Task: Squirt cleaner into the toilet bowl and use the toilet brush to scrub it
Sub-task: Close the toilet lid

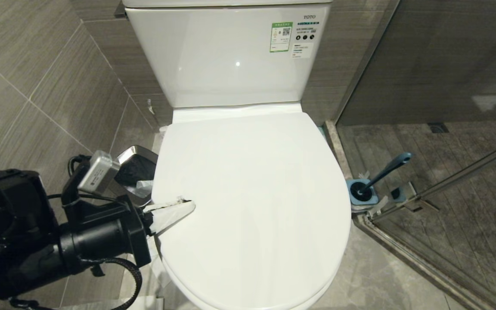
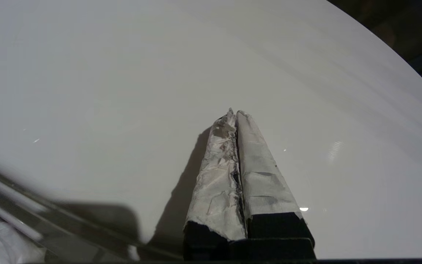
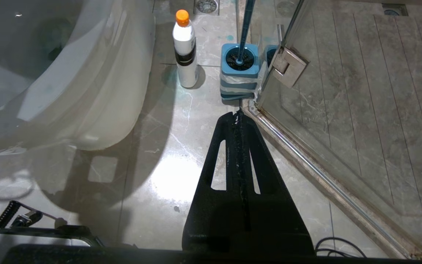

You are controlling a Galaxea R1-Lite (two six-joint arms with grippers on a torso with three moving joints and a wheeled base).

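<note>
head view, lid: the toilet bowl [image 1: 252, 206] is still open beneath, white lid partly raised, on its way down.
head view, left gripper: the left gripper [image 1: 187, 206] sits over the lid's left edge, taped fingers pinched together, nothing in them.
head view, how I'd do it: looks like the step is closing the lid. I'd keep the closed tips on top of the lid and push it down onto the bowl slowly, glossy plastic will slip off otherwise.
head view, brush: the toilet brush [image 1: 385, 170] leans in its holder [image 1: 362, 193] on the floor right of the bowl, by the glass shower door [image 1: 446, 181].
head view, bin: steel-rimmed bin [image 1: 136, 170] just left of the bowl.
head view, writing: "TOTO" reads on the tank, next to a green-bordered sticker with a QR code; the small print is too tiny to read.
left wrist view: just the closed fingertips [image 2: 225, 146] hovering close over the lid, can't tell if they touch.
right wrist view, right gripper: the right gripper [image 3: 239, 115] is closed and empty, pointing down at the floor.
right wrist view, cleaner: the cleaner [image 3: 184, 47] stands on the floor between bowl and brush holder, orange cap on, label unreadable.
</note>
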